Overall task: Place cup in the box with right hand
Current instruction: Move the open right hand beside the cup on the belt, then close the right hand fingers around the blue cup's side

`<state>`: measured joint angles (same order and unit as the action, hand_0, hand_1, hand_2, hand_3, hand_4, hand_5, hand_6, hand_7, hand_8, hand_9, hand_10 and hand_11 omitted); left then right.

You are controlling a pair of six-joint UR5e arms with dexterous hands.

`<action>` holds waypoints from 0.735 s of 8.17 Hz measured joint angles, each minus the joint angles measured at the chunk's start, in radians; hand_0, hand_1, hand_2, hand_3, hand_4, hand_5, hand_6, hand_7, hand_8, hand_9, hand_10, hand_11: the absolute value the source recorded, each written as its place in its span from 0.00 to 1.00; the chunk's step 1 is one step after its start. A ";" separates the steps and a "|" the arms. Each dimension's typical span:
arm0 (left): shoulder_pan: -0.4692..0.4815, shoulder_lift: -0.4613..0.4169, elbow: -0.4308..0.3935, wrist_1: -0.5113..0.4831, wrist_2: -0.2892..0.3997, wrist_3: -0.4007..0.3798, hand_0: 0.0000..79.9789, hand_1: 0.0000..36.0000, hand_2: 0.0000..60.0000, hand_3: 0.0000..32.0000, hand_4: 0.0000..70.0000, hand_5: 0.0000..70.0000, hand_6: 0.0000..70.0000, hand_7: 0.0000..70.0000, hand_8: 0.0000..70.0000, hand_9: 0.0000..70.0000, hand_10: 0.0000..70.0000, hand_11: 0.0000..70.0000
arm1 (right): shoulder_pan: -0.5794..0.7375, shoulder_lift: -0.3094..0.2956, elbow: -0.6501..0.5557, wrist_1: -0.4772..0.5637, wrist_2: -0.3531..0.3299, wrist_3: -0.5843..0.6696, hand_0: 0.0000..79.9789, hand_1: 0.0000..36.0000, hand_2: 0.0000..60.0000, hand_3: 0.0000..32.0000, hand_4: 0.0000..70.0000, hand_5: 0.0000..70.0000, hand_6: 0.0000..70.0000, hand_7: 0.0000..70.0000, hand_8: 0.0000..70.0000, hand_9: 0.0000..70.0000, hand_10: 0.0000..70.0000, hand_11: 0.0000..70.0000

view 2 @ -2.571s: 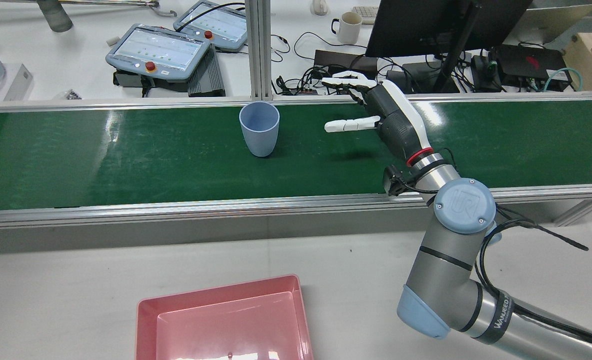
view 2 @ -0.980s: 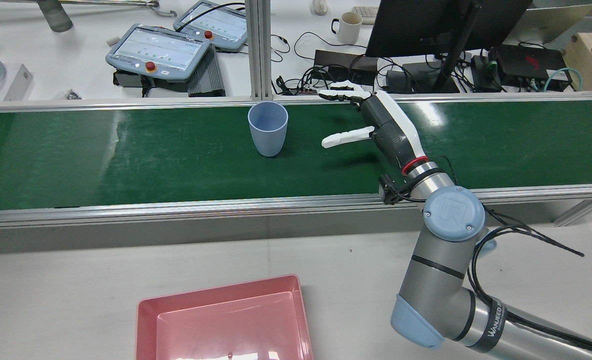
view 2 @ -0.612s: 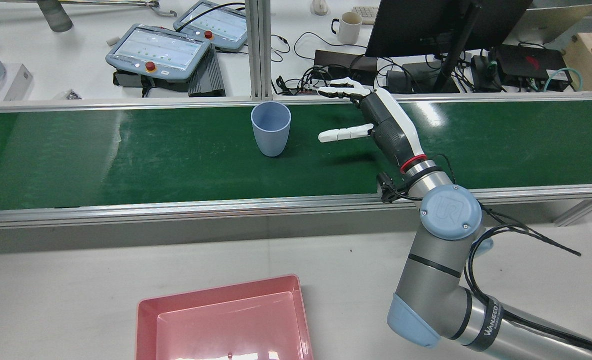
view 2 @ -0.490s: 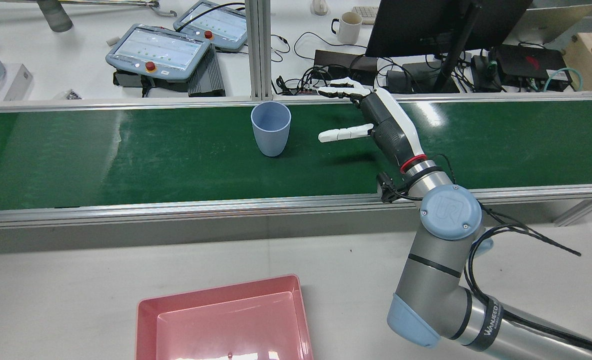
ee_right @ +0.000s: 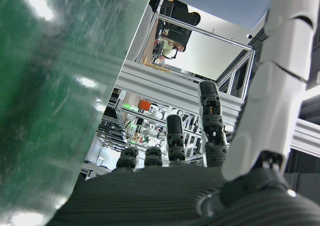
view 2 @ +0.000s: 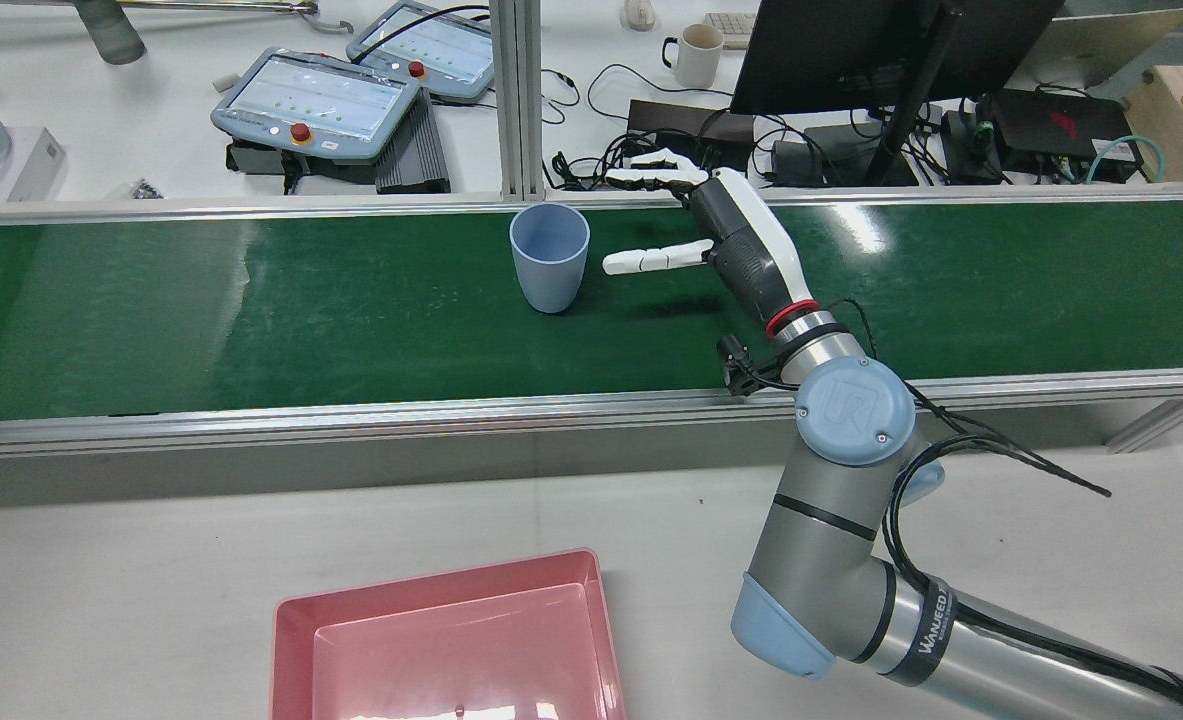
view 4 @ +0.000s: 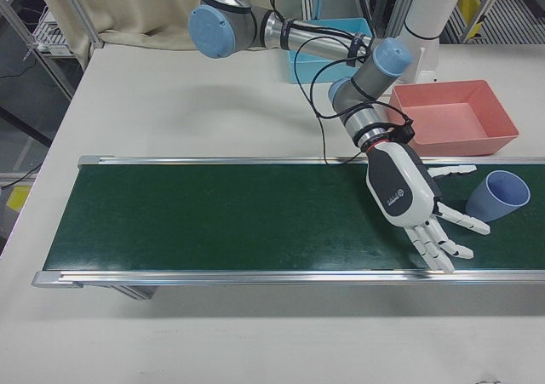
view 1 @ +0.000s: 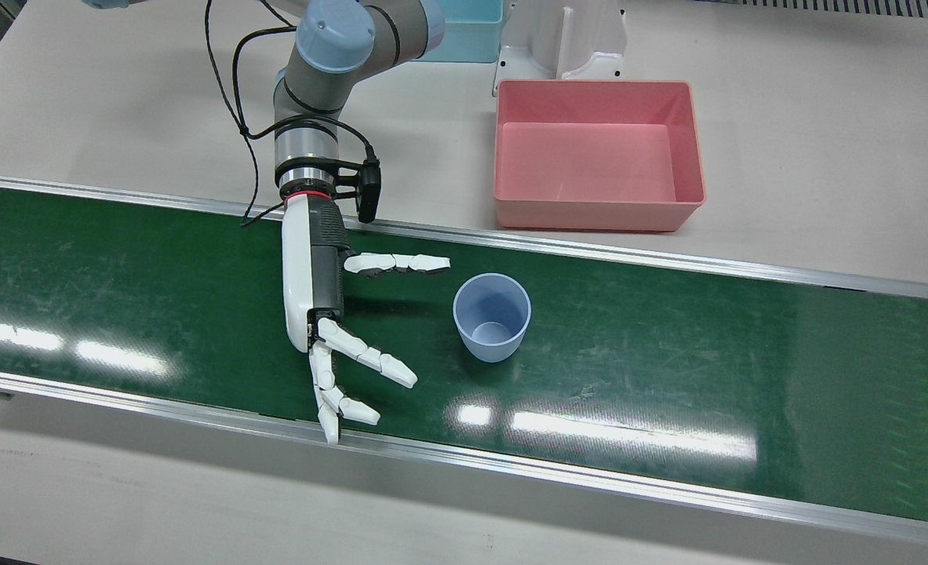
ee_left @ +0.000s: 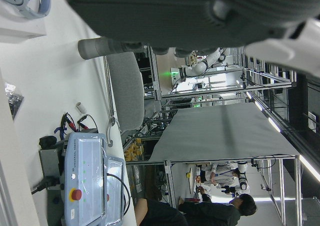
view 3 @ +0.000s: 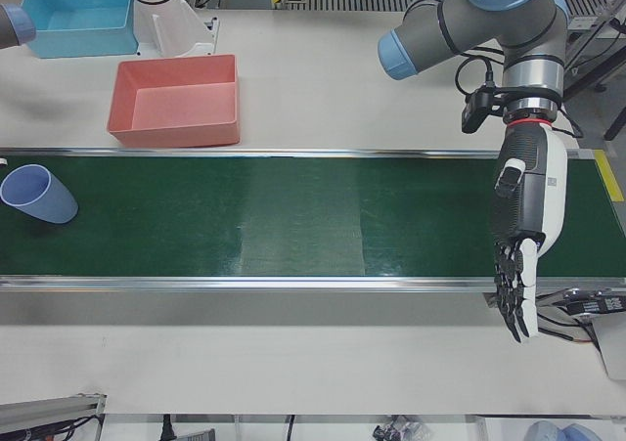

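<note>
We have our right hand (view 1: 330, 314) low over the green conveyor belt (view 1: 667, 369), its fingers (view 1: 365, 357) spread wide and holding nothing, the palm turned toward the blue cup (view 1: 492, 315). We judge that posture is meant to let the cup's wall enter the gap between thumb and the other fingers. The cup stands upright on the belt, just beside the fingertips but not touching them. The pink box (view 1: 597, 153) waits empty on the desk (view 1: 809, 133) beyond the belt's rail, near enough for a short carry. Our left hand (view 3: 525, 231) hangs with fingers straight over the belt's other end, well apart, leaving the work to the right.
</note>
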<state>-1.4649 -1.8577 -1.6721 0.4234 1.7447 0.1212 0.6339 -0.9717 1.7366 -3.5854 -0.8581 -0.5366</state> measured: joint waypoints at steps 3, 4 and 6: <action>0.000 0.000 0.000 0.000 0.000 0.000 0.00 0.00 0.00 0.00 0.00 0.00 0.00 0.00 0.00 0.00 0.00 0.00 | -0.024 0.018 -0.002 0.000 0.001 -0.010 0.66 0.42 0.09 0.04 0.35 0.08 0.10 0.47 0.03 0.13 0.06 0.11; 0.000 0.000 0.000 0.000 0.000 0.000 0.00 0.00 0.00 0.00 0.00 0.00 0.00 0.00 0.00 0.00 0.00 0.00 | -0.031 0.020 -0.002 -0.001 0.001 -0.013 0.66 0.42 0.09 0.06 0.35 0.08 0.10 0.47 0.03 0.13 0.06 0.11; 0.000 0.000 0.000 0.000 0.000 0.000 0.00 0.00 0.00 0.00 0.00 0.00 0.00 0.00 0.00 0.00 0.00 0.00 | -0.038 0.020 -0.005 0.000 0.001 -0.017 0.66 0.43 0.13 0.03 0.35 0.08 0.10 0.49 0.04 0.14 0.06 0.11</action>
<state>-1.4649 -1.8576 -1.6720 0.4234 1.7446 0.1212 0.5962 -0.9517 1.7314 -3.5854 -0.8575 -0.5535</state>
